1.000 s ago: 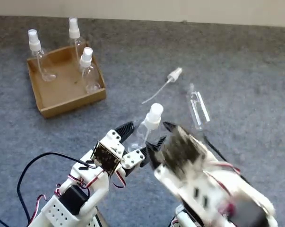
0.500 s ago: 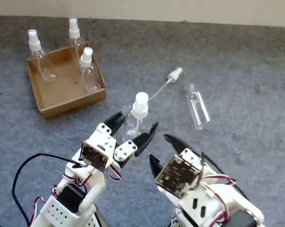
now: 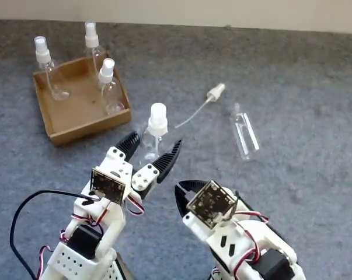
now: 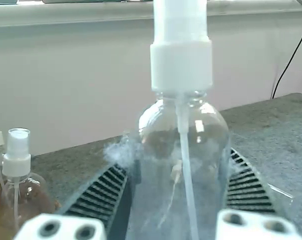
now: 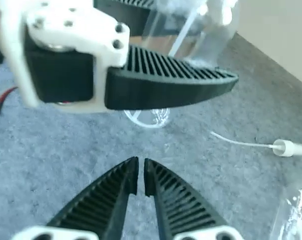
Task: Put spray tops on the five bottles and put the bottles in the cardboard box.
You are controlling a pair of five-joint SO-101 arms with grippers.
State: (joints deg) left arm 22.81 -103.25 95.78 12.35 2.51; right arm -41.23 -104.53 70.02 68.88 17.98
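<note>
Left hand (image 3: 154,144) grips the capped bottle (image 3: 157,116) upright near the centre of the desk (image 3: 304,192); right hand (image 5: 141,164), closed on nothing, points toward it.

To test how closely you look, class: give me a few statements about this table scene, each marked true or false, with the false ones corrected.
1. The left gripper is shut on a bottle that has a spray top on. True.
2. The right gripper grips the loose spray top. False: the right gripper is shut on nothing, and the loose spray top lies on the table.
3. An uncapped bottle lies on its side on the table. True.
4. Five bottles stand at the cardboard box. False: three capped bottles stand there.
</note>
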